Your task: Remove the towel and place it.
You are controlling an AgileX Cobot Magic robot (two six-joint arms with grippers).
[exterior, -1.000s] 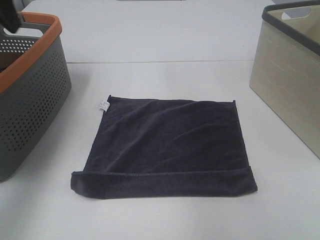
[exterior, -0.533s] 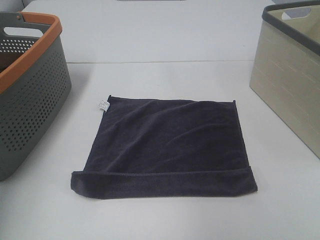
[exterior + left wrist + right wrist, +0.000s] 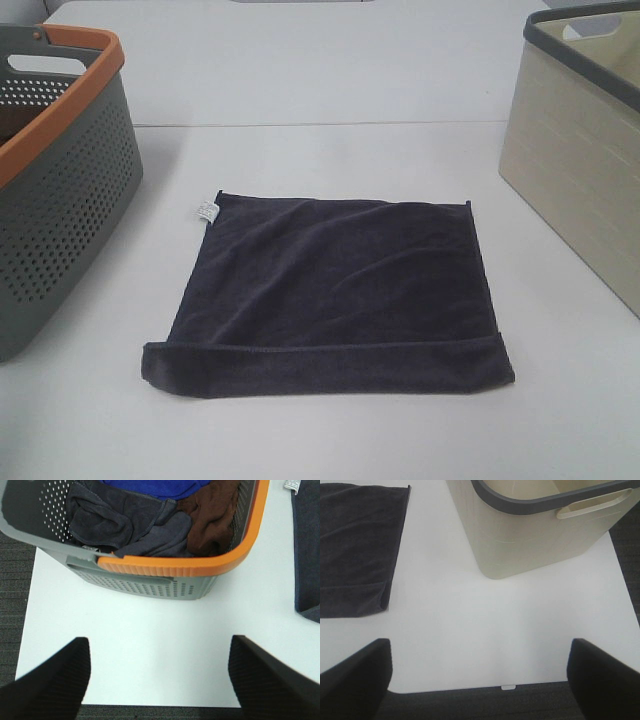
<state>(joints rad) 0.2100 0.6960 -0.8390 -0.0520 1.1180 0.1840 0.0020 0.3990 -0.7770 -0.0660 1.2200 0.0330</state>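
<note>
Gone from above the orange-rimmed grey perforated basket (image 3: 55,170) is the dark shape seen a second ago; nothing else has shifted. The dark navy-charcoal terry towel (image 3: 330,295) lies flat on the white counter (image 3: 320,90), its near edge folded over, between that basket and the beige bin with a dark grey rim (image 3: 580,150). Its small white tag (image 3: 207,211) carries print too small to read. Both pairs of fingers, left (image 3: 160,680) and right (image 3: 480,680), stand wide apart and empty over bare counter, well clear of the towel.
</note>
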